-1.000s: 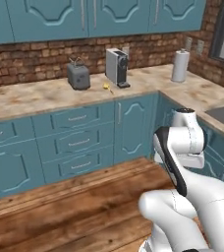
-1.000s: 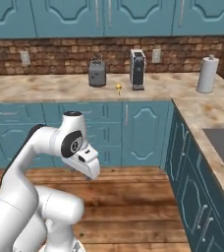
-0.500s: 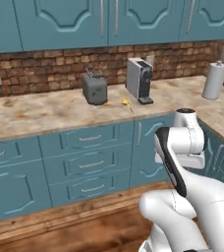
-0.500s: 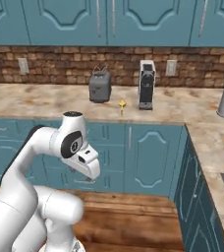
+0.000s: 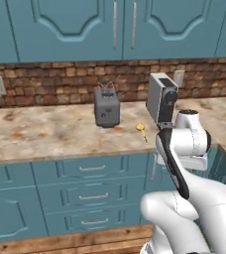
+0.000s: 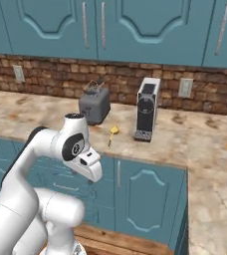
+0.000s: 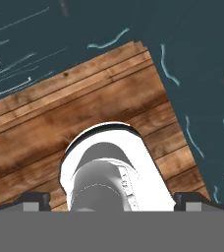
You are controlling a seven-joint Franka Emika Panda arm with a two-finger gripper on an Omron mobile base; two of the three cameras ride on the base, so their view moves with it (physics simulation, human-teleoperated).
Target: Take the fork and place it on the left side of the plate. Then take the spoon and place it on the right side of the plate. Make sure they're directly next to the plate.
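Observation:
A small yellow utensil with a rounded head and thin handle, the spoon (image 5: 141,130) (image 6: 112,133), lies on the beige counter (image 5: 50,134) between a toaster and a coffee machine. The fork and the plate are out of view. My arm is folded close in front of the base, well short of the counter. In the hand view my gripper (image 7: 111,201) points down at the wooden floor, its dark fingertips (image 7: 35,199) far apart at the bottom corners. It is open and holds nothing.
A grey toaster (image 5: 107,109) (image 6: 94,106) and a silver coffee machine (image 5: 162,99) (image 6: 146,108) stand against the brick wall. Teal drawers (image 5: 85,193) run under the counter, which turns a corner at the right (image 6: 215,199). Teal cabinets hang above.
The base has driven, so both base views have shifted: the counter, toaster and coffee machine now appear nearer, and in the left view further right. The arm keeps its folded pose and the gripper stays open.

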